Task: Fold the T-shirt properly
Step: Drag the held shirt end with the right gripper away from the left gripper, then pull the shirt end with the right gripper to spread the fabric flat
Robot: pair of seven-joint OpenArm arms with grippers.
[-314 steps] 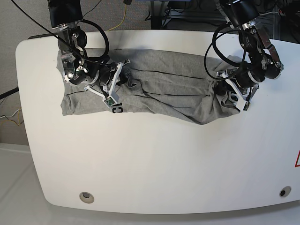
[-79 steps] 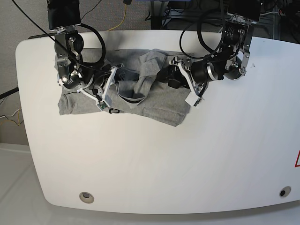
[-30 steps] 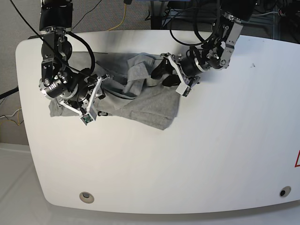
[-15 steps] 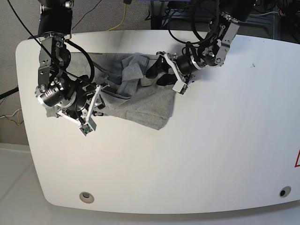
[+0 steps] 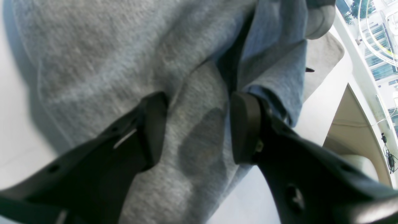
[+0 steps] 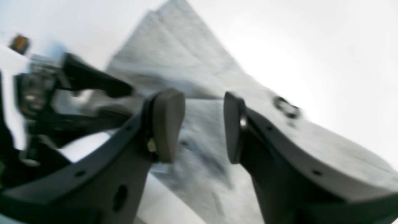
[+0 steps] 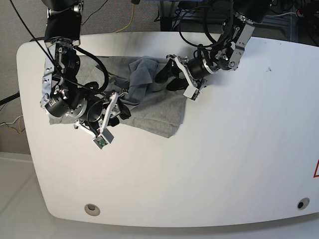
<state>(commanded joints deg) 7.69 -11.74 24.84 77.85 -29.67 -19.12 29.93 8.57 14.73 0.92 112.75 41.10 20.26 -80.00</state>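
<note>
The T-shirt (image 7: 154, 102) lies bunched near the table's (image 7: 239, 149) far-left edge; the left gripper (image 5: 196, 124) stands spread over grey cloth; the right gripper (image 6: 203, 124) hangs spread above it, pinching nothing

A white table (image 7: 209, 164) with rounded corners carries the crumpled grey T-shirt (image 7: 159, 107), which lies bunched on the table's far-left part. Two round fittings (image 7: 91, 209) sit near the table's front edge, well apart from the T-shirt.
</note>
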